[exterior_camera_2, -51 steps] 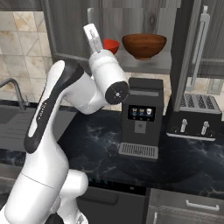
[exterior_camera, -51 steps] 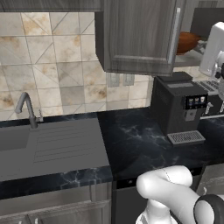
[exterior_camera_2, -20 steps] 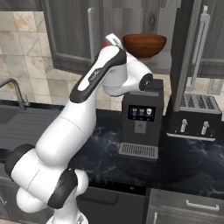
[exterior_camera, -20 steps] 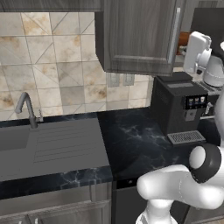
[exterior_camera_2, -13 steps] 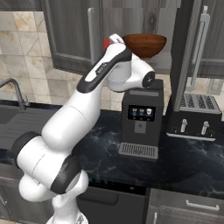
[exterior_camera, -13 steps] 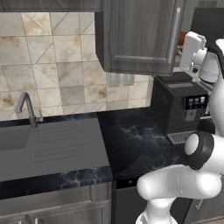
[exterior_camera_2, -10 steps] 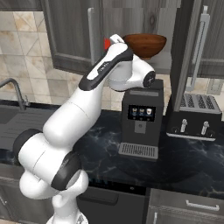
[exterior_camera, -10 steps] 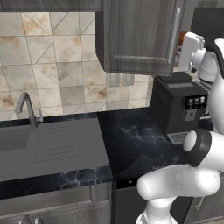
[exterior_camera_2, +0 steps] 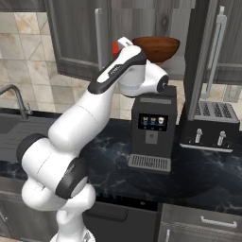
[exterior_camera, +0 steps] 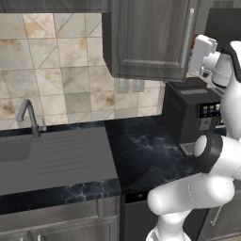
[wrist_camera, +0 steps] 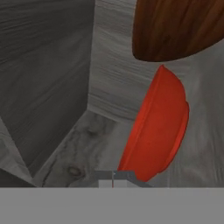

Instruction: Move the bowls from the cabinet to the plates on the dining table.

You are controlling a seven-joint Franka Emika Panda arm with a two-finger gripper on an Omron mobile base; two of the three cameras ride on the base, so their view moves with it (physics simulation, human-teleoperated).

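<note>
The red bowl (wrist_camera: pixel 159 127) looked glossy and smooth, the brown bowl (exterior_camera_2: pixel 156 48) wood-grained. The cabinet (exterior_camera: pixel 150 40) was matt grey wood, the tabletop (exterior_camera: pixel 141 153) polished veined black marble.

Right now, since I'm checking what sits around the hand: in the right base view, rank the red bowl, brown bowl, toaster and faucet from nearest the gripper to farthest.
The gripper is shut, reaching into the cabinet.
1. Red bowl, right at the hand.
2. Brown bowl, beside it on the shelf.
3. Toaster, down on the counter, right.
4. Faucet, far left at the sink.
</note>
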